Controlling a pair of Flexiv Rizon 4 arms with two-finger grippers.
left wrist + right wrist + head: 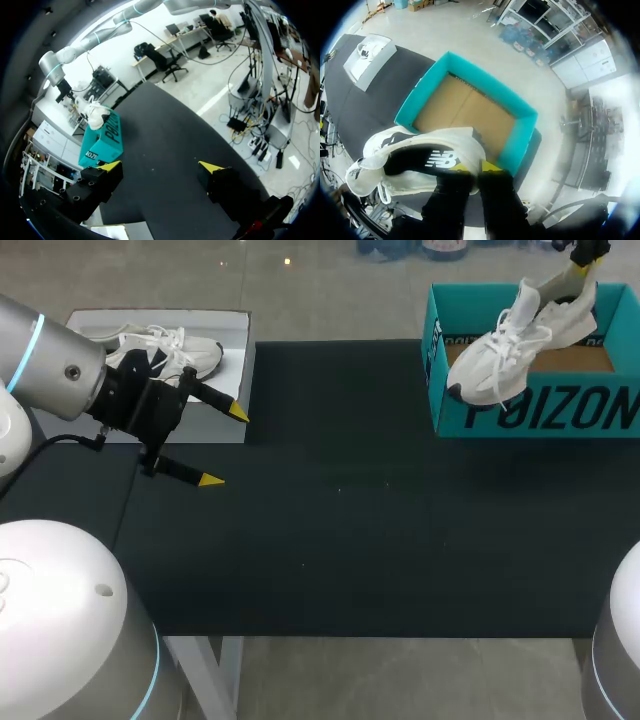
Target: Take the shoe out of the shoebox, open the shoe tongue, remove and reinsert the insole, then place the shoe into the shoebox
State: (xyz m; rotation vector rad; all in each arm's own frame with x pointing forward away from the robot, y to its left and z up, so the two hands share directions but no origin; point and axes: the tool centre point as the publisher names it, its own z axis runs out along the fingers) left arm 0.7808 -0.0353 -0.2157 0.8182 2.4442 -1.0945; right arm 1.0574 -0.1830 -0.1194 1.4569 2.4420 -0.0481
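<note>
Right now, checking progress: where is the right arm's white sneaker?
Head view, far right: the white lace-up sneaker hangs by its heel from the right hand, over the left part of the open teal cardboard shoebox.

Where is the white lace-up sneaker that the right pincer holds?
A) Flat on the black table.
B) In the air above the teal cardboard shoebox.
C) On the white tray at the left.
B: the right pincer grips the white lace-up sneaker near its heel, hanging over the teal cardboard shoebox.
</note>
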